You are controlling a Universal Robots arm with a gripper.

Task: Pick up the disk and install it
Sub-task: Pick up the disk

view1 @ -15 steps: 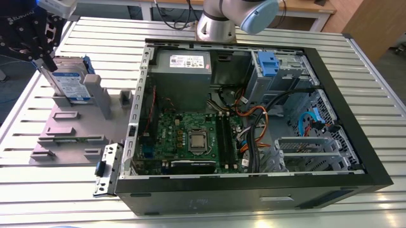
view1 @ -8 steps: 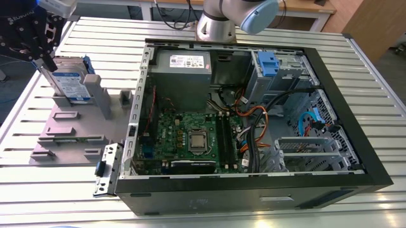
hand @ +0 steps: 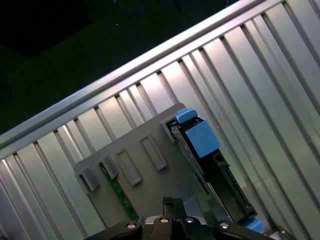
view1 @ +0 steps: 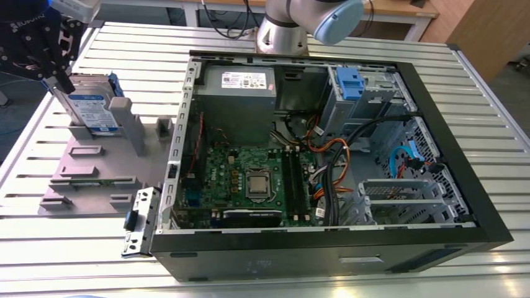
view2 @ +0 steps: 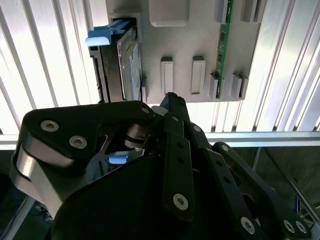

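In the holder (view1: 91,180) beside the computer case (view1: 331,248), the disk (view1: 89,108) stands uninstalled; the gripper (view1: 59,77) hangs close above it, closed and empty.

Exterior view: the holder (view1: 83,202) lies flat on the table (view1: 49,248) at the left of the frame. The disk (view1: 89,105) stands on edge in the holder's upper-left slot. The gripper (view1: 56,77) sits right at the disk's top end, upper left corner. The open computer case (view1: 331,251) takes centre and right, just beside the holder, and the arm's base (view1: 282,34) is behind it at top centre.
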